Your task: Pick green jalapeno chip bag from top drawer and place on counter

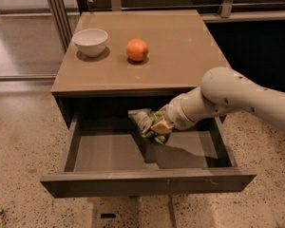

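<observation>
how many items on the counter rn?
2: a white bowl at the back left, an orange fruit just right of it. The gripper is in the top drawer at the green jalapeno chip bag.

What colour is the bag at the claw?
Chip bag: green with white and dark patches, camera view. Claw gripping it, over the top drawer.

Warm, rather dim indoor light falls from above. The glossy tan-brown tabletop (180,56) carries a soft sheen. On it, the white ceramic bowl (90,41) and the round orange fruit (137,49) each drop a small dark shadow at their base. The open dark grey-brown top drawer (104,151) is gloomy at its back, under the overhang. The claw (157,127), inside the drawer gripping the crumpled green jalapeno chip bag (143,121), throws a heavy shadow onto the drawer floor beneath it.
</observation>
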Controlling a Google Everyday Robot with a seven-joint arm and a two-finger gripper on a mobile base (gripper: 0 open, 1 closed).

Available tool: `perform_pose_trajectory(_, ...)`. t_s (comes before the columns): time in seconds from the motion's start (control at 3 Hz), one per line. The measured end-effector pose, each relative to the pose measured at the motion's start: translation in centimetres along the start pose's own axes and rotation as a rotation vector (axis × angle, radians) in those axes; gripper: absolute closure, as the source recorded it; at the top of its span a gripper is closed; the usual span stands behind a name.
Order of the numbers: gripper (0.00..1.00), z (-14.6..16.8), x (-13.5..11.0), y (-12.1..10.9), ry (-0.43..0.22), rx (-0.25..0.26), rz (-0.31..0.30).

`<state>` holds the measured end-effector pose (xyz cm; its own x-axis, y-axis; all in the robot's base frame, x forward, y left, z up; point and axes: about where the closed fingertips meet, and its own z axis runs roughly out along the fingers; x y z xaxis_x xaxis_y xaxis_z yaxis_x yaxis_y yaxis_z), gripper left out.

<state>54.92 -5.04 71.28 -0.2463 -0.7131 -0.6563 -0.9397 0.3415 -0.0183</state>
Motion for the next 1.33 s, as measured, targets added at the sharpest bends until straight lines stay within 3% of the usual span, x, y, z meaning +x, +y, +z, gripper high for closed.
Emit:
perform_pose_trajectory(0.33, 1.0, -4.3, -5.6, 0.5, 0.032, 0.022, 0.0)
perform_pose_trajectory(1.0, 1.0, -4.8, -6.0, 0.2, -0.002, 0.01, 0.004)
perform_pose_trajectory(1.33, 1.0, -6.8, -6.5, -0.8, -0.076, -0.031, 0.016)
